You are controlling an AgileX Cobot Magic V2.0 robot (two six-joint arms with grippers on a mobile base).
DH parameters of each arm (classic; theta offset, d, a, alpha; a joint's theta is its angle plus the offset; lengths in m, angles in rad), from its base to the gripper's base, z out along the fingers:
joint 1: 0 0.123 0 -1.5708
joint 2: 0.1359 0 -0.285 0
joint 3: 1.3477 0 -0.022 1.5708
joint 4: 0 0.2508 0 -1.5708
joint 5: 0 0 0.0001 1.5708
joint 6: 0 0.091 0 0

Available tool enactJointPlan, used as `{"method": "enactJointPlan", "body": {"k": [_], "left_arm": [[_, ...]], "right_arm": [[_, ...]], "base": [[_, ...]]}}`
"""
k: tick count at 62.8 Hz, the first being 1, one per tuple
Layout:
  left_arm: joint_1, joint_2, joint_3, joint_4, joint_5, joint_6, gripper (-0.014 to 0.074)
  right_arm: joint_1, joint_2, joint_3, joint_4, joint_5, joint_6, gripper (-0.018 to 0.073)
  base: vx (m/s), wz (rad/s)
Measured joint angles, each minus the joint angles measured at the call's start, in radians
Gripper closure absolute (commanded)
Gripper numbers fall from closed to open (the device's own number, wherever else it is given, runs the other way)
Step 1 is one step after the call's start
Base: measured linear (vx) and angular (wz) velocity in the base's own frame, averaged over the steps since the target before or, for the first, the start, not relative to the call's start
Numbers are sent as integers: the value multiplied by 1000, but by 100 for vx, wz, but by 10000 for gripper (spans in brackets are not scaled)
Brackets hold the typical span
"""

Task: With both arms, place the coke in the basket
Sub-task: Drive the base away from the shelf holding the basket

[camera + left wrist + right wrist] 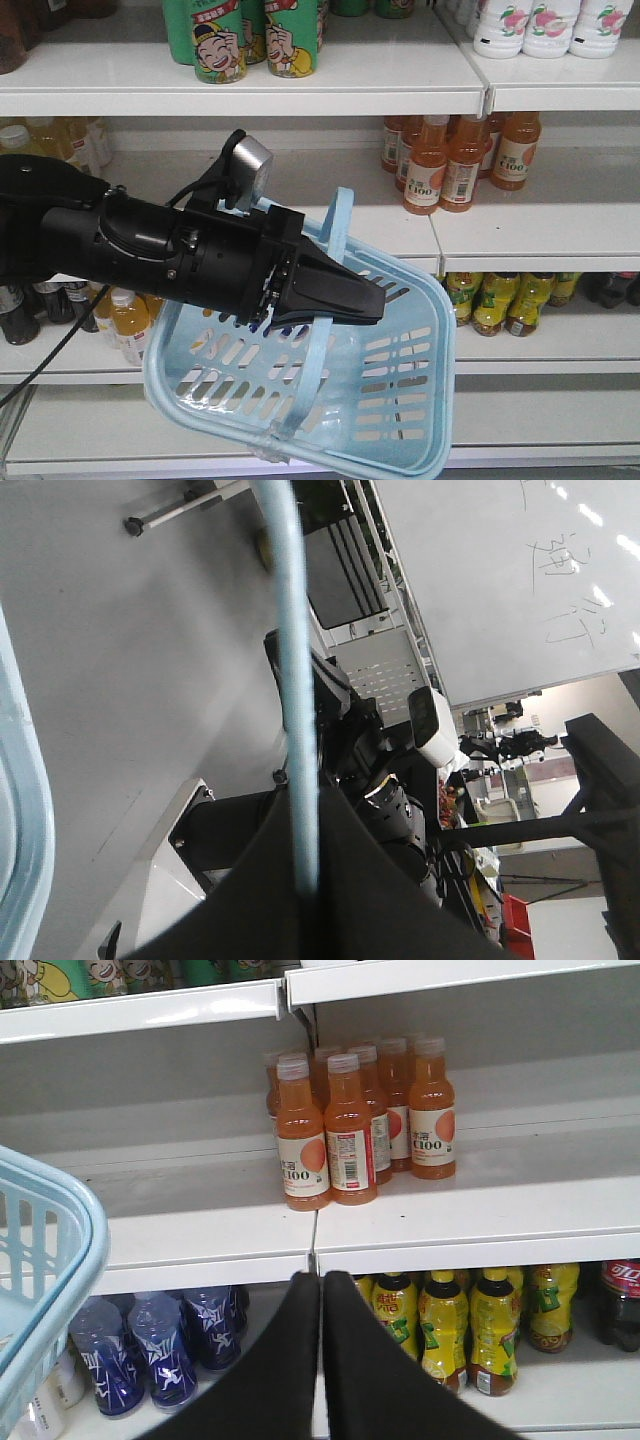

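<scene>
Right wrist view: right gripper (322, 1360) pressed together, empty; coke (621, 1300) far right on the lower shelf (560, 1390); spread that gripper before reaching, while left gripper (375, 300), pinching the basket (440, 380) handle (297, 680), holds level.

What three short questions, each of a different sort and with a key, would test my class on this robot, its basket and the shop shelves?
1. True or false: the basket hangs tilted, its handle gripped by the left tool.
2. Pick one. The right tool is: A, open around a bottle; B, shut with nothing in it; C, shut on the basket.
3. Fill the gap: in the right wrist view, the orange-drink bottles stand ___ the yellow-labelled bottles.

Key: 1 true; 2 B; 3 above.
</scene>
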Motion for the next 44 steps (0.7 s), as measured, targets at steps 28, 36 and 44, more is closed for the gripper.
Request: {"method": "enactJointPlan", "body": {"k": [28, 36, 44], "left_arm": [[0, 0, 0, 0, 0, 0, 604], [0, 0, 0, 0, 0, 0, 604], [0, 0, 0, 0, 0, 0, 604]], "right_arm": [[0, 0, 0, 0, 0, 0, 564], [0, 0, 0, 0, 0, 0, 564], [0, 0, 0, 0, 0, 0, 564]], "base": [[-1, -29], [-1, -50], [-1, -56]]}}
